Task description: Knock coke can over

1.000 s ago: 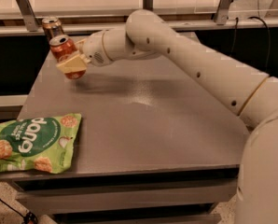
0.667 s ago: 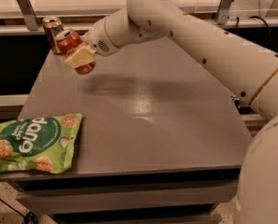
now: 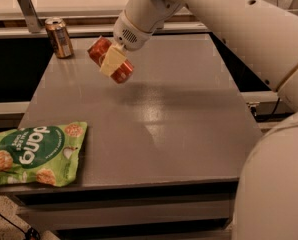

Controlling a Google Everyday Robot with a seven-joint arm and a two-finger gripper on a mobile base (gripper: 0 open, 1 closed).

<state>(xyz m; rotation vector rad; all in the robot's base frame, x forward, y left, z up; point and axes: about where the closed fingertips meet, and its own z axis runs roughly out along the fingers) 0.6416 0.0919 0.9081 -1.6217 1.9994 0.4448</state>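
Camera view: one grey table (image 3: pixel 189 114) seen from its near side, with the robot's pale arm (image 3: pixel 214 19) reaching in from the upper right.
Cans: two. One is the red-orange coke can (image 3: pixel 124 72); the other is a darker brown can (image 3: pixel 58 37).
Coke can: over the far-left part of the table, tilted steeply with its silver top towards the far left. It looks lifted off the tabletop, with a faint shadow below it.
Gripper (image 3: pixel 111 61): one, above the far-left part of the table, pinching the coke can across its middle. One pale finger pad (image 3: pixel 113 59) lies flat over the can's side; the other finger is hidden behind the can.
Brown can: upright at the table's far-left corner, apart from the coke can.
Bags: one green snack bag (image 3: pixel 36 154), lying flat at the table's near-left corner, its left end hanging past the edge.
Surface: smooth grey tabletop with a dull sheen near its centre.
Room: a pale ledge runs behind the table's far edge, with a metal bracket (image 3: pixel 28 6) standing on it. A dark gap lies to the table's left.
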